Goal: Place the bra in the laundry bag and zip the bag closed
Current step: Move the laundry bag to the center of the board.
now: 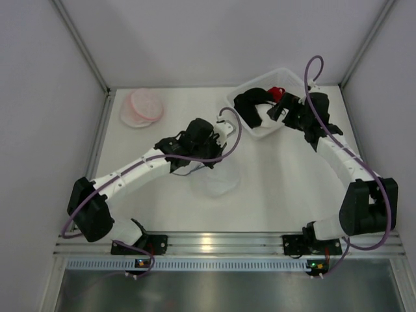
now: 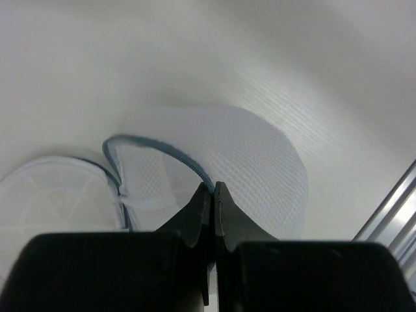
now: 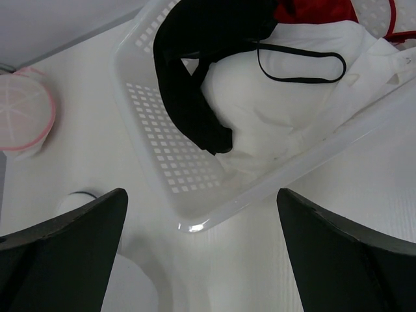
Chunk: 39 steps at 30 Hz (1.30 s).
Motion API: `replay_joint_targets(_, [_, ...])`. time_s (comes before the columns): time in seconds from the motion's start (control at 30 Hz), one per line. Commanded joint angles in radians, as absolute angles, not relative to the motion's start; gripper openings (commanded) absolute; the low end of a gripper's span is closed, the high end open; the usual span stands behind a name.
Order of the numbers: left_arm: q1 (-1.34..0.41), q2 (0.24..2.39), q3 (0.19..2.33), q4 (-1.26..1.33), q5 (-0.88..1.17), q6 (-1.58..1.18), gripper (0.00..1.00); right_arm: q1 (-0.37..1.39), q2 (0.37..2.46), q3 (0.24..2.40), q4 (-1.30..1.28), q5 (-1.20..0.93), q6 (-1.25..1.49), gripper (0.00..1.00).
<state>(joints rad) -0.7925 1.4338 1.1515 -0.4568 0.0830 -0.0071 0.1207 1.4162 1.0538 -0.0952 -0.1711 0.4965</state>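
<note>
The left tool (image 2: 213, 188) is clenched on the blue zipper edge of the white mesh laundry bag (image 2: 260, 156), which lies mid-table (image 1: 286, 188) in the top view. The black bra (image 3: 195, 97) sits in the white basket (image 3: 162, 169) at upper right, directly under the right tool (image 3: 200, 192) — jaws spread wide, holding nothing.

right gripper (image 3: 201, 195) jaws wide apart | black bra (image 3: 188, 97) in white basket (image 3: 162, 169) | pink-rimmed mesh pouch (image 3: 23, 110) left
</note>
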Motion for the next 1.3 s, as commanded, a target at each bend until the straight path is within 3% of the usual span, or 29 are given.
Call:
replay_joint_targets(0.0, [-0.732, 1.417, 1.282, -0.449, 0.287, 0.066, 0.00, 0.110, 1.395, 1.146, -0.072, -0.231, 0.537, 0.99])
replay_joint_targets(0.3, [-0.745, 1.474, 1.255, -0.433, 0.502, -0.146, 0.00, 0.110, 1.315, 1.025, -0.084, -0.247, 0.554, 0.99])
replay_joint_targets(0.4, [-0.885, 1.527, 1.203, -0.387, 0.234, -0.063, 0.00, 0.098, 1.338, 1.029, -0.194, -0.271, 0.532, 0.99])
replay_joint_targets(0.5, [-0.975, 1.636, 1.311, -0.423, 0.028, -0.163, 0.05, 0.094, 1.290, 0.993, -0.221, -0.348, 0.568, 0.99])
replay_joint_targets(0.53, [-0.977, 1.646, 1.333, -0.432, 0.055, -0.198, 0.20, 0.092, 1.266, 0.967, -0.172, -0.363, 0.584, 0.99])
replay_joint_targets(0.57, [-0.979, 1.644, 1.339, -0.417, 0.095, -0.228, 0.56, 0.094, 1.228, 0.935, -0.155, -0.365, 0.584, 0.99])
replay_joint_targets(0.63, [-0.983, 1.603, 1.303, -0.379, 0.078, -0.285, 0.98, 0.092, 1.206, 0.937, -0.197, -0.351, 0.539, 0.99])
replay_joint_targets(0.77, [-0.974, 1.471, 1.258, -0.408, -0.173, -0.429, 0.99, 0.095, 1.177, 1.015, -0.368, -0.341, 0.466, 0.99])
replay_joint_targets(0.97, [-0.716, 1.201, 1.172, -0.425, -0.072, -0.537, 0.99, 0.210, 1.065, 1.000, -0.417, -0.281, 0.492, 0.99])
replay_joint_targets(1.07, [-0.579, 1.242, 1.143, -0.451, -0.022, -0.506, 0.99, 0.355, 1.084, 1.055, -0.507, -0.157, 0.518, 0.99])
replay_joint_targets(1.27, [-0.526, 1.368, 1.092, -0.446, 0.047, -0.471, 0.99, 0.691, 1.250, 1.173, -0.742, 0.112, 0.594, 0.94])
